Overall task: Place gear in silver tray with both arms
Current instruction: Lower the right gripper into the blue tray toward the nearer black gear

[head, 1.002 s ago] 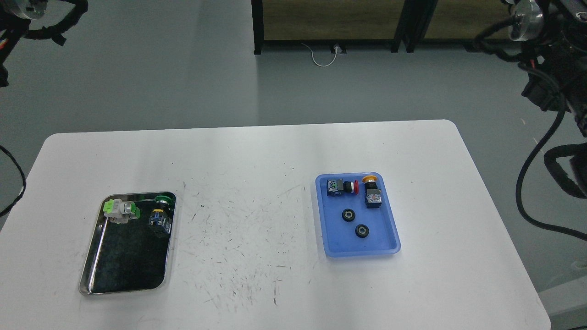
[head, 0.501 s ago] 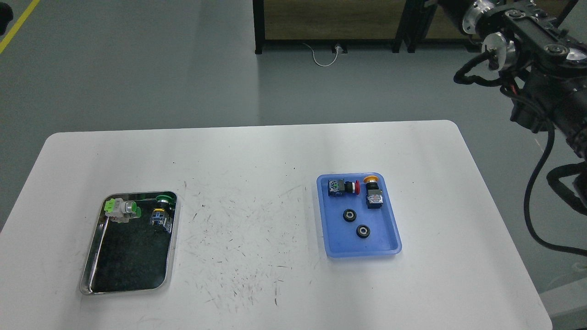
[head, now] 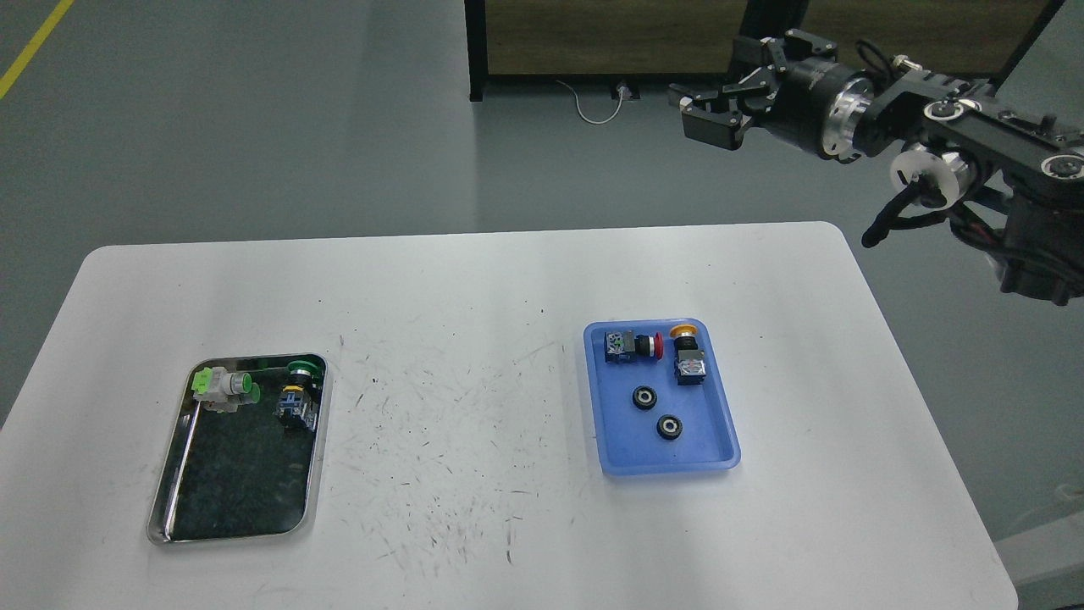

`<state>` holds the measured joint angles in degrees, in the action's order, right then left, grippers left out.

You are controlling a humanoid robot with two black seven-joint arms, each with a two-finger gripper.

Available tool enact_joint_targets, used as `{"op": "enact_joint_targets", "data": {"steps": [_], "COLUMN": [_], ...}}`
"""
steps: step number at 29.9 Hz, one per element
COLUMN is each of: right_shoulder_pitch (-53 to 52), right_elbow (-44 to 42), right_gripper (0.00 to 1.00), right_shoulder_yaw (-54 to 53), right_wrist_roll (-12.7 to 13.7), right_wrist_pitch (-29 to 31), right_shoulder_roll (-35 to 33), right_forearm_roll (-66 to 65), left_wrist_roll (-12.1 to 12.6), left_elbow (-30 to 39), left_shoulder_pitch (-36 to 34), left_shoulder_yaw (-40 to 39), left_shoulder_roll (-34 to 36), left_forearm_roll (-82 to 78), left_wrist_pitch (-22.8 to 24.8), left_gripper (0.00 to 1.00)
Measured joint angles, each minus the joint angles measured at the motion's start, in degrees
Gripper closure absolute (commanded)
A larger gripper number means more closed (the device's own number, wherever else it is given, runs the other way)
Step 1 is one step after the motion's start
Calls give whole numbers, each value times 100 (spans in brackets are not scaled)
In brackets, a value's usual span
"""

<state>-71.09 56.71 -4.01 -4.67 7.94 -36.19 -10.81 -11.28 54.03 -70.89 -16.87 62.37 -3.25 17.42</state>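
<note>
The right pincer [head: 707, 106] is hanging high above the far edge of the desk [head: 474, 280], its two fingers spread apart and holding nothing, well away from anything it must lift. The left pincer is not showing in the head view at all.

Well below and nearer, the blue tray [head: 720, 440] is sitting on the right half of the desk. Two small black gears are lying flat in its middle, the upper gear [head: 644, 397] and the lower gear [head: 670, 427], near each other but apart. Each looks like a stiff, light ring with a pale hub, so it is likely to be hard and a little slippery; lying flat, it is probably best taken across its outer rim from above, with the fingers closing on opposite sides. Behind them a red-capped push button [head: 631, 346] and a yellow-capped push button [head: 688, 356] are resting along the tray's far side, close enough to crowd a careless approach.

Far across the desk on the left, the silver tray [head: 169, 483] is lying with its mirror-like base mostly bare. A pale green push button [head: 222, 388] and a dark green-capped push button [head: 296, 394] are occupying its far end, leaving the near part free for a gear.
</note>
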Motion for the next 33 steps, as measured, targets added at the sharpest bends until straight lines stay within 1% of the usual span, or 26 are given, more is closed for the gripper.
{"op": "enact_joint_targets", "data": {"steps": [3,7,12,18,23,29,33], "right_shoulder_pitch": [300,771,1295,1656,1883,2117,2344], "right_elbow": [271,411,579,746,770,772,772], "right_gripper": [0,0,0,0,0,0,0], "right_shoulder_yaw": [176,347,408,680,789,854,904], "right_wrist_roll": [1,1,1,-1,-31,-35,-34], "right_wrist_pitch": [40,63,68,73,155,222,224], "right_shoulder_roll": [-8,0,26,0,-6,-1,32], "right_forearm_roll": [-18,-66,-369,-664,-737,-781,-959], "left_wrist_roll": [-43,-115,-205,-126,-124,-115,-152], "left_elbow": [11,18,25,6,-45,-74,-77], "left_shoulder_pitch": [264,538,735,847,905,991,1037], "left_shoulder_yaw": [1,7,8,8,16,27,27], "left_shoulder_roll": [208,430,625,687,717,704,722], "left_forearm_roll": [56,147,242,396,460,462,498], "left_wrist_pitch": [17,15,61,262,519,532,532], "left_gripper": [2,2,2,1,2,2,2]}}
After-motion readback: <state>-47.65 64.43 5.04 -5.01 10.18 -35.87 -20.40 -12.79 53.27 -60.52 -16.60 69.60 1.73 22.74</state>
